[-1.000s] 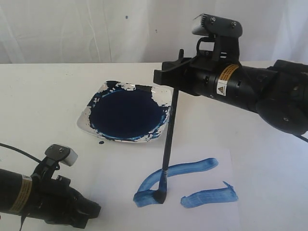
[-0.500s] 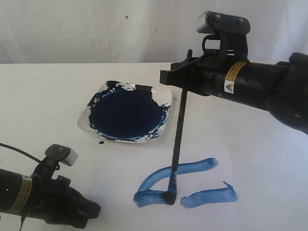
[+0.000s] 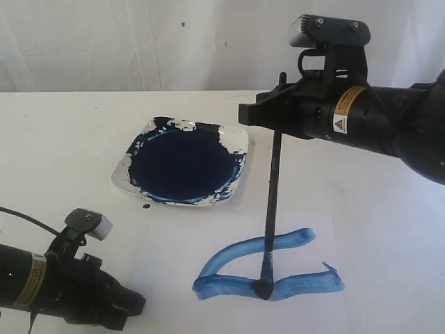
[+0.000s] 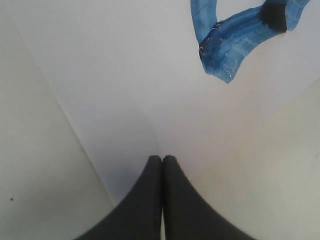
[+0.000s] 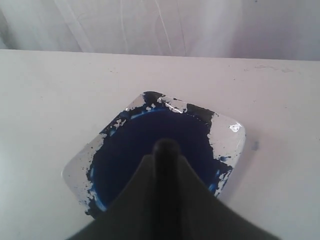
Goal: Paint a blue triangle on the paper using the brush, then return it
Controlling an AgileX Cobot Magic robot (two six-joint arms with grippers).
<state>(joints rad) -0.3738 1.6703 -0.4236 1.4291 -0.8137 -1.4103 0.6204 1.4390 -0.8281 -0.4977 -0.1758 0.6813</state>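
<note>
Your right gripper (image 3: 278, 115) is clamped on the brush (image 3: 271, 202), which stands upright with its tip touching the blue triangle (image 3: 306, 284) on the paper (image 3: 299, 261), near the front edge of the table (image 3: 62, 139). Left gripper (image 4: 162, 159) fingers are pressed together, empty.

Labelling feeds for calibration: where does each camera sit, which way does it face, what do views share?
Exterior: off the arms, facing the white table, square dish of blue paint, white paper sheet and blue brushstroke outline; left gripper and right gripper show.
Left wrist: on the left arm, past its shut gripper onto the paper and outline.
Right wrist: past its gripper, shut on the black-handled brush, at the dish.
Shared: exterior and left wrist both show the outline and brush tip.
</note>
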